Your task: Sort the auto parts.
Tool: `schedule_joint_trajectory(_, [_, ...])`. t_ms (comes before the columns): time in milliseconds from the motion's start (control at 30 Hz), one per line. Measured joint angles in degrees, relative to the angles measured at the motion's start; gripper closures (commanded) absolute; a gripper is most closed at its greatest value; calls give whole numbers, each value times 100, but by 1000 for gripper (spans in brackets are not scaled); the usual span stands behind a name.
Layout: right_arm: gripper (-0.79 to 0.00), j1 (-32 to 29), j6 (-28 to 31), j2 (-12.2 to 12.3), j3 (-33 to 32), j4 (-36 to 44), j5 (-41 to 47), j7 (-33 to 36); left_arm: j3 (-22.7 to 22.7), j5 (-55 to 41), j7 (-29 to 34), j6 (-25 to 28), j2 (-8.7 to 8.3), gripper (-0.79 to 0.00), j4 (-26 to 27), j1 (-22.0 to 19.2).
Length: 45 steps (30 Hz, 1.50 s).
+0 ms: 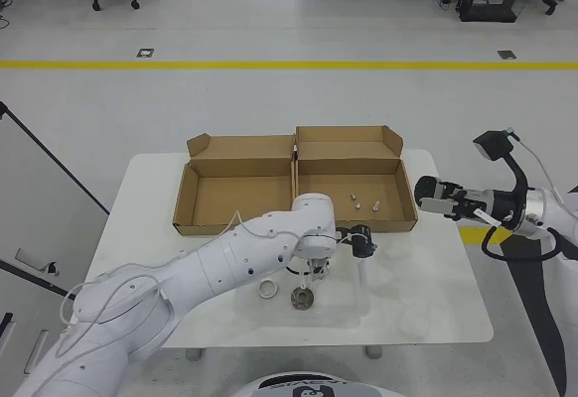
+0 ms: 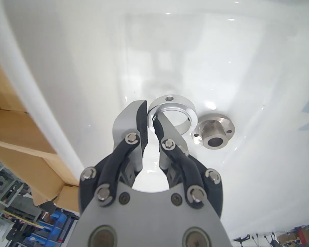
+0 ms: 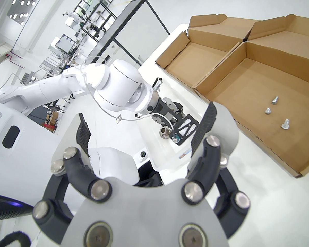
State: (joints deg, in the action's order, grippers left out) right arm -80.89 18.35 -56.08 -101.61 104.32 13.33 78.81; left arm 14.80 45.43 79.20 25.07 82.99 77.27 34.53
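A silver metal ring with a small threaded hole lies on the white tray, and a flanged metal hub sits right beside it. My left gripper is shut on the ring's wall, one finger inside the ring and one outside. From above, this gripper is at the table's middle, just behind the hub. A small pale ring lies to the hub's left. My right gripper hangs open and empty past the table's right edge.
Two open cardboard boxes stand side by side at the back of the table. The right box holds three bolts; the left box shows a bare floor. A dark-framed cabinet stands left of the white table.
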Motion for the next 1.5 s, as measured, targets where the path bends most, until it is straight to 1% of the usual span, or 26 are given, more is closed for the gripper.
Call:
schedule_joint_trajectory(200, [-785,0,0,0,0,0,0,0,162,37,302,-298,-310,0,838,-36])
schedule_joint_trajectory(400, [-785,0,0,0,0,0,0,0,383,-42,584,-581,-718,0,1663,-78])
schedule_joint_trajectory(500, [-785,0,0,0,0,0,0,0,646,-32,656,-654,-951,0,2051,5])
schedule_joint_trajectory(600, [-785,0,0,0,0,0,0,0,1099,-158,521,-523,-1200,0,2427,226])
schedule_joint_trajectory(633, [-785,0,0,0,0,0,0,0,1323,-195,418,-454,-1303,0,2560,354])
schedule_joint_trajectory(700, [-785,0,0,0,0,0,0,0,1707,-247,168,-397,-1459,0,2744,597])
schedule_joint_trajectory(733, [-785,0,0,0,0,0,0,0,1979,-279,-36,-354,-1559,0,2875,785])
schedule_joint_trajectory(800, [-785,0,0,0,0,0,0,0,2393,-350,-376,-201,-1703,0,3063,1097])
schedule_joint_trajectory(900, [-785,0,0,0,0,0,0,0,3119,-517,-947,261,-1937,0,3318,1682])
schedule_joint_trajectory(1033, [-785,0,0,0,0,0,0,0,3885,-877,-1627,999,-2145,0,3526,2299])
schedule_joint_trajectory(1100, [-785,0,0,0,0,0,0,0,4206,-1031,-1948,1327,-2220,0,3599,2547])
schedule_joint_trajectory(1233, [-785,0,0,0,0,0,0,0,4898,-1415,-2885,2162,-2350,0,3676,3072])
schedule_joint_trajectory(1300, [-785,0,0,0,0,0,0,0,5137,-1517,-3297,2516,-2385,0,3681,3261])
schedule_joint_trajectory(1333, [-785,0,0,0,0,0,0,0,5278,-1618,-3613,2759,-2398,0,3664,3370])
schedule_joint_trajectory(1433, [-785,0,0,0,0,0,0,0,5545,-1743,-4431,3274,-2409,0,3610,3564])
schedule_joint_trajectory(1500, [-785,0,0,0,0,0,0,0,5598,-1707,-4883,3311,-2406,0,3666,3620])
